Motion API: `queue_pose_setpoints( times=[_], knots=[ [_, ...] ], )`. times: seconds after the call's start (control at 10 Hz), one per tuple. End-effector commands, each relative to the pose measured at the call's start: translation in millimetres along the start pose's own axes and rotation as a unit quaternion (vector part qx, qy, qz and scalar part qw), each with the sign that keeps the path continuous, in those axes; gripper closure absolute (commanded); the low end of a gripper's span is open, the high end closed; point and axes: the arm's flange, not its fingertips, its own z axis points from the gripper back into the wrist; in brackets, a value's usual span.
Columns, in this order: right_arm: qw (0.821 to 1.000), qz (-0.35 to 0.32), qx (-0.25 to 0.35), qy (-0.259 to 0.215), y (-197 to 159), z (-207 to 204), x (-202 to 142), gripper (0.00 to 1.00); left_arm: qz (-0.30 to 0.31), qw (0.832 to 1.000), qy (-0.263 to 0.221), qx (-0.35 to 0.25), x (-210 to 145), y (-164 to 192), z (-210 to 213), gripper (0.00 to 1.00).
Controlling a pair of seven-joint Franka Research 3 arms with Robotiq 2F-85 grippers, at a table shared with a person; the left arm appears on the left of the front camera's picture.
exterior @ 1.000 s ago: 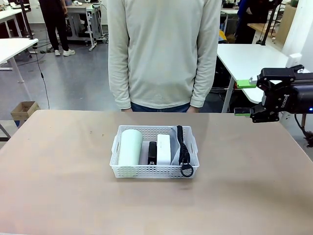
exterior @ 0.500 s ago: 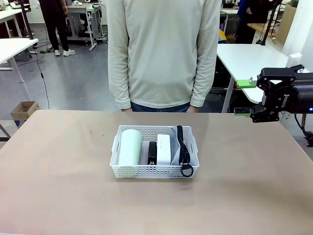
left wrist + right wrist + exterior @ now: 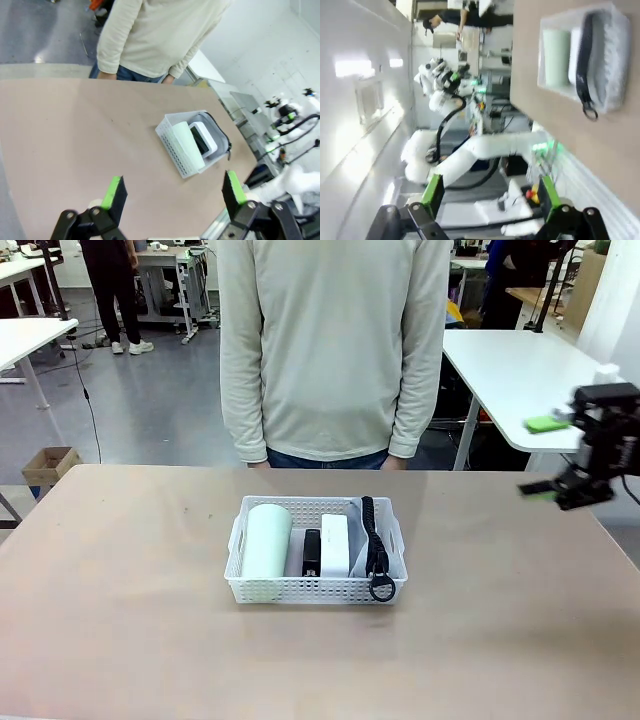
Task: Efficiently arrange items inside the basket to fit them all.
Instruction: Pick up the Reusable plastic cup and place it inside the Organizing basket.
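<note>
Both claws gape wide and hold nothing; basket packed mid-table.

Front: my right gripper (image 3: 558,458) hangs off the table's right edge; the basket (image 3: 316,588) holds cup (image 3: 266,538), stapler (image 3: 311,551), box (image 3: 335,543) and pouch (image 3: 373,540). Left wrist: my left gripper (image 3: 173,190) hovers open, well apart from the basket. Right wrist: open pads, basket beyond.

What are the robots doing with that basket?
Nothing is being handled right now. The basket already holds the cup, stapler, box and pouch, side by side. The right hand is open at the table's right edge. The left hand is open too, above the table. A person stands behind.
</note>
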Motion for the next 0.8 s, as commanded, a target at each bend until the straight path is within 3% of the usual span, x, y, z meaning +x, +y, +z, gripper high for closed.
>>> queue_pose_setpoints(
  times=[0.0,0.2,0.3,0.4,0.7],
  knots=[
    [0.997,-0.06,0.009,0.043,-25.4,51.6,16.7,0.0,-0.002,1.0,-0.006,-0.005,-0.2,-1.3,0.7,0.0],
    [0.997,-0.059,0.041,0.013,-54.6,72.3,8.8,0.0,-0.002,1.0,-0.006,-0.005,-0.2,-1.3,0.7,0.0],
    [0.996,-0.079,0.014,-0.048,-64.7,70.7,12.0,0.0,-0.002,1.0,-0.006,-0.005,-0.2,-1.3,0.7,0.0],
    [0.996,-0.078,0.034,0.026,-51.9,66.5,3.7,0.0,-0.002,1.0,-0.006,-0.005,-0.2,-1.3,0.7,0.0],
    [0.996,-0.078,0.034,0.026,-51.9,66.5,3.7,0.0,-0.002,1.0,-0.006,-0.005,-0.2,-1.3,0.7,0.0]
  ],
)
